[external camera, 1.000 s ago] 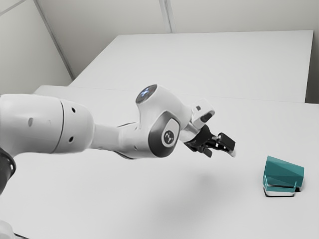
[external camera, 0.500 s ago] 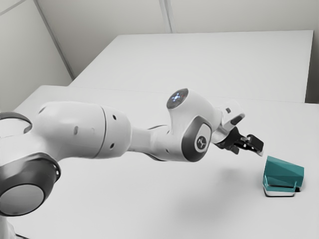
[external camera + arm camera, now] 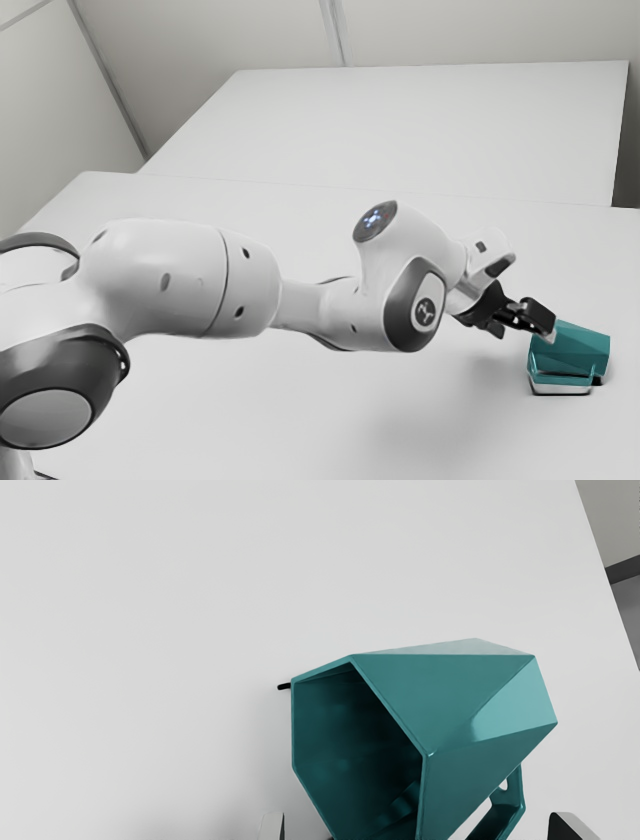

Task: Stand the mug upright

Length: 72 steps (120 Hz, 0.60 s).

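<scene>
Two jaws apart, one mug (image 3: 450,695) on its side, one handle (image 3: 516,795)

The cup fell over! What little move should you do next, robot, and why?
Probably ease my open fingers a little forward over the mug before closing: it lies on its side, and the fingers stand wide apart, with most of it beyond their tips.

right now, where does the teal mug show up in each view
exterior view: the mug is toward the exterior view's right, lying on its side by the gripper's fingertips.
wrist view: it lies in the span between the open fingertips and beyond them, its mouth visible.
shared landmark: the fingertips, close to the mug in both.
</scene>
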{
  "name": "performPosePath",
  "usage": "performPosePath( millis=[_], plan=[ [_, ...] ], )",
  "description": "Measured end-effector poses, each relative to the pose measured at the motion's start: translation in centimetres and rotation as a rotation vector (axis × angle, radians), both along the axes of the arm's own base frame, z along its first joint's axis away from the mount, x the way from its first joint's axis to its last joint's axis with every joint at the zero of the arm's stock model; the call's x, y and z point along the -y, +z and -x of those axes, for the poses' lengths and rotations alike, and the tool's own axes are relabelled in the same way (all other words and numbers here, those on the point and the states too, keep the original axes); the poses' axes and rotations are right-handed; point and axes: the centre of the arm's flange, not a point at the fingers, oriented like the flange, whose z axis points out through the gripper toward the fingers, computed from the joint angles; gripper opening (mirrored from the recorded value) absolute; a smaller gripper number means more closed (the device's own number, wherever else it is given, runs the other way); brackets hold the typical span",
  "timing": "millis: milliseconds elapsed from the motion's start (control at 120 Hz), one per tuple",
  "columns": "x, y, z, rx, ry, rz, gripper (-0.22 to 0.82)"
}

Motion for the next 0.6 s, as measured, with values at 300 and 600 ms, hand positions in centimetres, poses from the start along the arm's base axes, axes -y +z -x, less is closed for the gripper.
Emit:
performPosePath(
  millis=[300, 600],
  plan=[
    [1.3, -1.1, -0.6, 0.013, -0.004, -0.001, 0.56],
    [2.8, -1.8, 0.6, 0.008, -0.022, 0.002, 0.48]
  ],
)
